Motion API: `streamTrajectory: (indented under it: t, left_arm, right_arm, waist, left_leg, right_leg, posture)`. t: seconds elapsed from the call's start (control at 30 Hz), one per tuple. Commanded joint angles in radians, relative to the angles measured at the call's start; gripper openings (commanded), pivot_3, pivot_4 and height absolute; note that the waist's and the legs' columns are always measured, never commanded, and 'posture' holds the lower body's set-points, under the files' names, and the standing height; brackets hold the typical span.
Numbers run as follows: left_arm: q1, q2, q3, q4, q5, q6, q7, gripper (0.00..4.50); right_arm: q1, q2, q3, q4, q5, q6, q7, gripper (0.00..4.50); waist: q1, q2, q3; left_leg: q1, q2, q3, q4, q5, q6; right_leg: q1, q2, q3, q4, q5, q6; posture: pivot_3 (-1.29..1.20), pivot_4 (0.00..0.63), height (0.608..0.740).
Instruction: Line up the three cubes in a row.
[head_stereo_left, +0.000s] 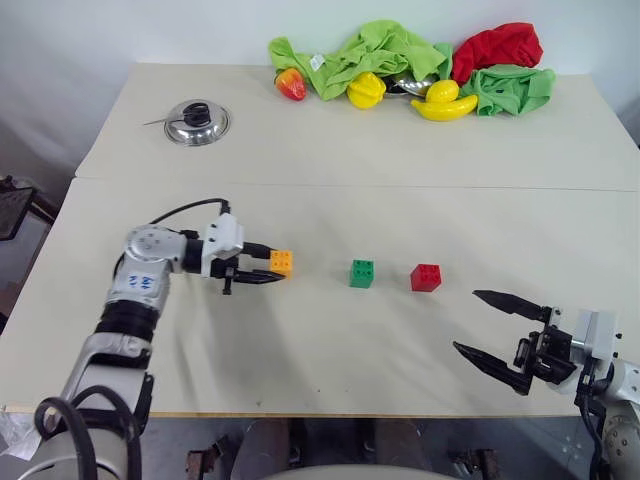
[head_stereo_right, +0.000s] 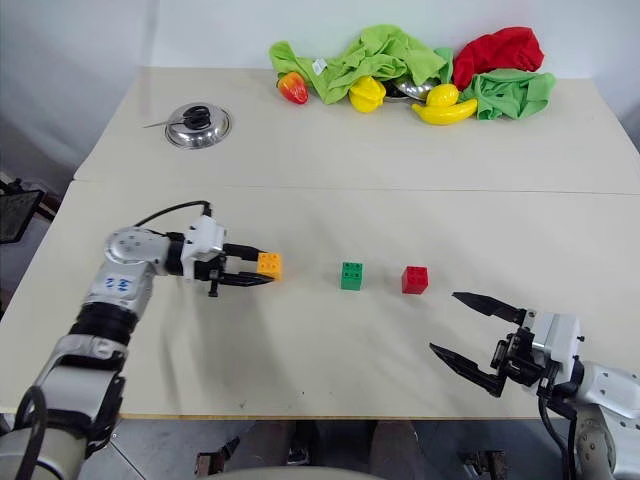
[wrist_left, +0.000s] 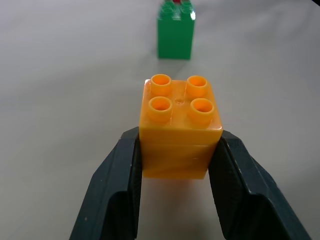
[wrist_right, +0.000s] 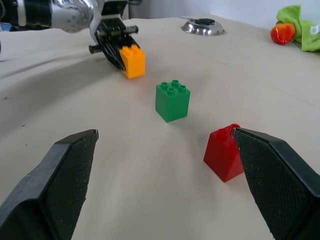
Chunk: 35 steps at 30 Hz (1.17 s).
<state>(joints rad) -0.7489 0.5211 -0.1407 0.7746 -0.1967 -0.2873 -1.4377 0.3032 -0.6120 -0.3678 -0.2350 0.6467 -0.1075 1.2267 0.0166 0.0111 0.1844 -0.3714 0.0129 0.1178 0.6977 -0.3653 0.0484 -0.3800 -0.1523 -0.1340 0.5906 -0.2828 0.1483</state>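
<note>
Gripping the orange-yellow cube (head_stereo_left: 282, 262) left of centre, the left tool (head_stereo_left: 262, 273) is clamped on its sides. Green cube (head_stereo_left: 362, 273) and red cube (head_stereo_left: 426, 277) sit mid-frame on the bench (head_stereo_left: 330, 160). Right tool (head_stereo_left: 497, 333), lower right, stands apart. Risk: a shallow pinch could twist the cube on release, skewing the row.

- In your left wrist view, the red cube (wrist_left: 177, 1) is almost wholly hidden behind the green cube (wrist_left: 175, 32) and cut by the frame edge.
- The orange-yellow cube (wrist_left: 180, 127) has both side faces covered by the left gripper (wrist_left: 176, 165) fingers.
- In your right wrist view, one right gripper (wrist_right: 165, 190) finger overlaps a corner of the red cube.
- A metal object among the cloths (head_stereo_left: 385, 50) is mostly buried; you cannot tell what it is.
</note>
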Motion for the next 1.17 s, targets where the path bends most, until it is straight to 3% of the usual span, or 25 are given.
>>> streamTrajectory:
  t: [0.03,0.27,0.3,0.47,0.63,0.83,0.97,1.17]
  left_arm:
    - [-0.046,-0.012,-0.017,0.103,0.051,-0.104,-0.031,1.48]
    - [-0.084,-0.016,-0.005,0.212,0.066,-0.123,-0.074,1.48]
    - [-0.084,-0.016,0.005,0.216,0.059,-0.119,-0.075,2.21]
    - [-0.052,0.014,0.095,0.145,-0.012,-0.128,-0.069,3.69]
    - [0.151,0.142,0.201,-0.163,-0.159,0.068,-0.112,3.69]
    - [0.552,0.252,0.403,-0.602,-0.32,0.313,0.061,3.69]
    - [0.689,0.239,0.535,-0.718,-0.389,0.364,0.16,3.69]
    - [0.751,0.233,0.569,-0.768,-0.377,0.356,0.209,3.69]
  right_arm:
    - [0.024,0.008,-0.025,-0.046,0.01,-0.009,-0.023,4.5]
    - [0.03,0.008,-0.02,-0.056,0.01,-0.012,-0.043,4.5]
    - [0.028,0.007,-0.019,-0.055,0.01,-0.012,-0.044,4.5]
    - [0.009,-0.012,-0.019,-0.042,0.013,-0.006,-0.028,4.5]
    - [-0.022,-0.068,-0.051,0.006,0.035,-0.003,0.046,4.5]
    - [-0.1,-0.12,-0.084,0.076,0.071,-0.013,0.146,4.5]
    - [-0.114,-0.124,-0.1,0.064,0.097,0.006,0.172,4.5]
    - [-0.138,-0.119,-0.09,0.123,0.077,-0.012,0.201,4.5]
  waist:
    - [0.002,-0.001,0.0]
    - [0.004,-0.001,0.0]
    - [0.003,-0.001,0.0]
    - [0.002,-0.001,0.0]
    - [-0.017,-0.001,0.0]
    - [-0.024,-0.002,0.001]
    - [-0.007,-0.001,0.001]
    - [0.001,0.0,0.001]
  left_leg:
    - [0.0,0.001,0.0,0.0,0.0,0.0]
    - [0.002,0.002,0.0,0.002,0.0,0.0]
    - [0.002,0.002,0.0,0.002,0.0,0.0]
    - [0.0,0.002,0.0,0.002,0.0,0.0]
    - [0.0,0.006,0.0,0.002,0.0,0.0]
    - [0.002,0.007,0.0,0.002,0.0,0.0]
    - [0.002,0.007,-0.004,0.002,0.0,0.0]
    - [0.002,0.002,-0.006,0.001,0.0,0.0]
  right_leg:
    - [0.0,0.001,0.0,0.0,0.0,0.0]
    - [0.001,0.0,0.004,0.002,0.0,0.0]
    - [0.0,0.0,0.004,0.002,0.0,0.0]
    - [-0.003,0.0,0.004,0.003,0.0,0.0]
    - [-0.004,0.0,0.005,0.004,0.0,0.0]
    - [-0.002,-0.001,0.007,0.004,0.0,0.0]
    - [-0.001,-0.004,0.004,0.004,0.0,-0.001]
    - [0.001,-0.012,0.001,0.005,-0.001,-0.002]
  posture:
    - [0.0,0.15,0.74]
    - [0.0,0.15,0.74]
    - [0.0,0.15,0.74]
    - [0.0,0.15,0.74]
    - [0.0,0.15,0.74]
    - [0.0,0.15,0.74]
    - [0.0,0.15,0.74]
    - [0.0,0.15,0.74]
